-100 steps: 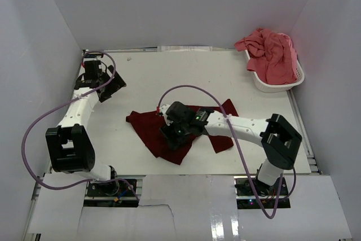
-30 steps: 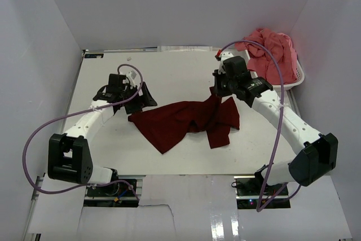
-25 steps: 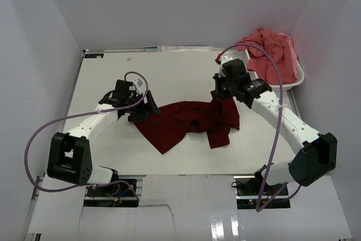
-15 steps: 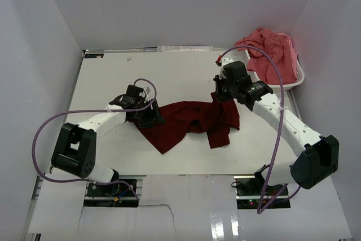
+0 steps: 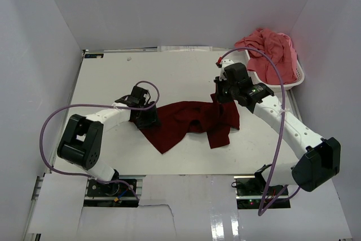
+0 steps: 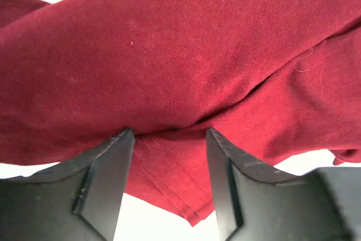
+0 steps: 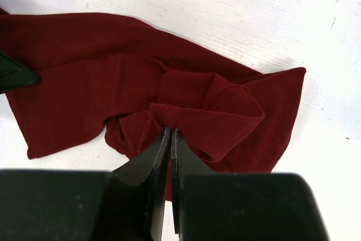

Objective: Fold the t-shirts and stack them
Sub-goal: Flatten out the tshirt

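Note:
The dark maroon t-shirt (image 5: 186,119) lies crumpled across the middle of the table. My right gripper (image 5: 220,99) is shut on a fold of it near its right end. In the right wrist view the cloth (image 7: 113,83) rises to the pinched fingertips of that gripper (image 7: 171,130). My left gripper (image 5: 148,118) sits low over the shirt's left corner. In the left wrist view its jaws (image 6: 169,134) stand apart, and the hemmed corner of the maroon cloth (image 6: 180,55) lies between them, unpinched. The coral pink t-shirt (image 5: 269,52) is heaped in the basket.
The white plastic basket (image 5: 280,86) stands at the back right corner, close behind my right arm. Purple cables loop off both arms. Bare white table (image 5: 169,74) stretches behind the shirt, and white walls close in the sides.
My left arm has swung in from the left to the shirt's left corner, and its jaws have narrowed around the cloth. My right gripper has kept its hold, hardly moving over the last second.

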{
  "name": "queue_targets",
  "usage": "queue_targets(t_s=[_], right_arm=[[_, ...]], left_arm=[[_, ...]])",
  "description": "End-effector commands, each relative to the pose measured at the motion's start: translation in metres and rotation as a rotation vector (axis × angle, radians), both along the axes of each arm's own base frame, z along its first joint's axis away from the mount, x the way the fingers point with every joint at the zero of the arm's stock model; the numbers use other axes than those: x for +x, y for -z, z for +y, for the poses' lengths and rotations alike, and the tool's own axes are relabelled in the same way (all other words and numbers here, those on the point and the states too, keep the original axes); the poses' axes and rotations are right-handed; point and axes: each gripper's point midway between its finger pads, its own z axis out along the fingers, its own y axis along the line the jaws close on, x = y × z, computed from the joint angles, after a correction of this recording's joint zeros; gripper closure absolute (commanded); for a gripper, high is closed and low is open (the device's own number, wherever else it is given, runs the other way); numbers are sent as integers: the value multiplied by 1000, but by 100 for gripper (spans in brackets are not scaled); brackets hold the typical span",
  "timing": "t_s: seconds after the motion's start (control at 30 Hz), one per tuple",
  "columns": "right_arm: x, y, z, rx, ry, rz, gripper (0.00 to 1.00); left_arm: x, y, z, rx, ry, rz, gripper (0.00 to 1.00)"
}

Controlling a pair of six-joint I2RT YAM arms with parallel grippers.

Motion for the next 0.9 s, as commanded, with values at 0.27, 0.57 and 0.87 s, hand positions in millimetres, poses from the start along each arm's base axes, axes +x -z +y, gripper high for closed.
queue_targets(t_s=[0.27, 0.57, 0.87], right_arm=[[4, -17, 1, 29, -3, -57, 92], [25, -22, -10, 22, 33, -67, 92], [86, -69, -9, 86, 26, -132, 92]], left_arm=[[-15, 16, -9, 38, 53, 60, 96], [29, -82, -6, 97, 41, -109, 98], [95, -200, 28, 90, -49, -307, 100]])
